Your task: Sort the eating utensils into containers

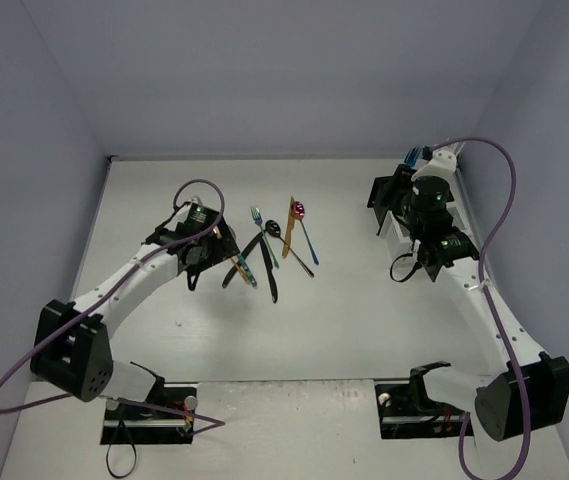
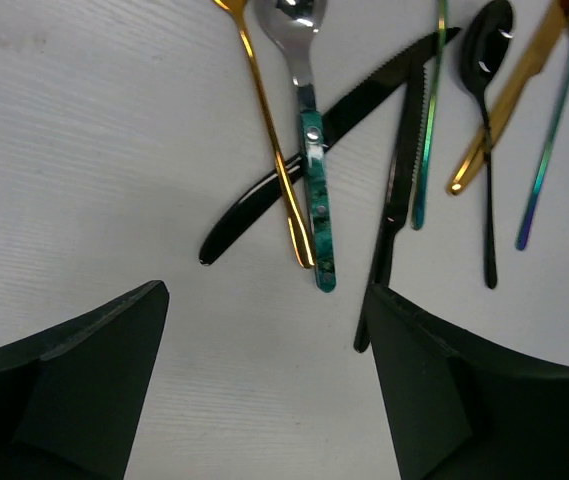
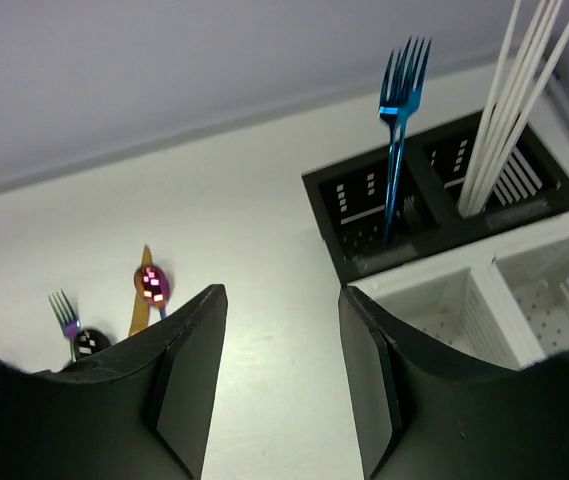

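Black left pincer (image 2: 264, 295), wide open and empty, hovers with a loose pile of slim glossy metal utensils (image 2: 402, 160) at its twelve o'clock, unsorted on the matte white counter (image 2: 84, 150). Black right pincer (image 3: 282, 300) gapes empty too; at its two o'clock one shiny blue fork (image 3: 404, 75) stands in the slotted black plastic caddy (image 3: 359, 195). Sorting seems barely begun.

Two slim white arms on show, the left arm (image 1: 134, 275) and the right arm (image 1: 494, 320), each on a black base plate (image 1: 149, 415) at the near edge of the table (image 1: 294, 340). Chunky black shoulder housings (image 1: 69, 350) sit just above the table, and black wrist blocks (image 1: 186, 248) carry small green lights (image 1: 447, 240). A purple cable (image 1: 509, 170) loops off each arm. Up close, the left gripper (image 2: 264, 300) and right gripper (image 3: 282, 295) show matte black, wedge-shaped fingers (image 2: 84, 390).
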Motion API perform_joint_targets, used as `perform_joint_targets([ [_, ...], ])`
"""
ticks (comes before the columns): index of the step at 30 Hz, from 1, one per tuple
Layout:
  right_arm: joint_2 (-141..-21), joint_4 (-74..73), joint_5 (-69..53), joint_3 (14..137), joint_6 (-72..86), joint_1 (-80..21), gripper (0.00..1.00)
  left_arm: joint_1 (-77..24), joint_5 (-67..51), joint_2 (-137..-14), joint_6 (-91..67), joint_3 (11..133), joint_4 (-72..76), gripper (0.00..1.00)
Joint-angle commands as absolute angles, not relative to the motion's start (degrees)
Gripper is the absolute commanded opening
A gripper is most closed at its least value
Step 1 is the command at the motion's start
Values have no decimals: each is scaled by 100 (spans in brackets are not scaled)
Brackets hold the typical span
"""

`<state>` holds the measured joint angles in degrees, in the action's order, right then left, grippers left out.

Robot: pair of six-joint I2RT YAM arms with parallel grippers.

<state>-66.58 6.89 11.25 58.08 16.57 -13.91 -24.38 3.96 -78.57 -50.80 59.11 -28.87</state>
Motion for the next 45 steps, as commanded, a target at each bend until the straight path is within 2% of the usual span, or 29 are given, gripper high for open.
perform_joint_targets([
  [1,-6390,858,631,5581,1876,-1415,46,-2350,954,-8317,-5588,6341,-2814,73],
  [6,-6262,845,390,5341,1953,-1424,46,-2312,817,-8970,-5718,6743,-2786,61],
  [11,-6078,845,468,5207,1843,-1432,46,-2288,712,-9598,-5791,7094,-2778,42],
  [15,-6049,844,450,5157,1819,-1433,47,-2271,744,-9940,-5812,7263,-2785,34],
  [36,-6126,858,413,5045,1802,-1433,48,-2153,501,-10819,-5968,7638,-2883,28],
  [41,-6092,853,464,5011,1827,-1433,48,-2153,518,-10804,-5969,7596,-3001,13],
  [42,-6083,853,481,5002,1828,-1433,48,-2153,542,-10786,-5968,7601,-3052,12],
  [45,-6091,860,476,5020,1826,-1444,48,-2152,763,-10587,-5890,7539,-3240,1],
])
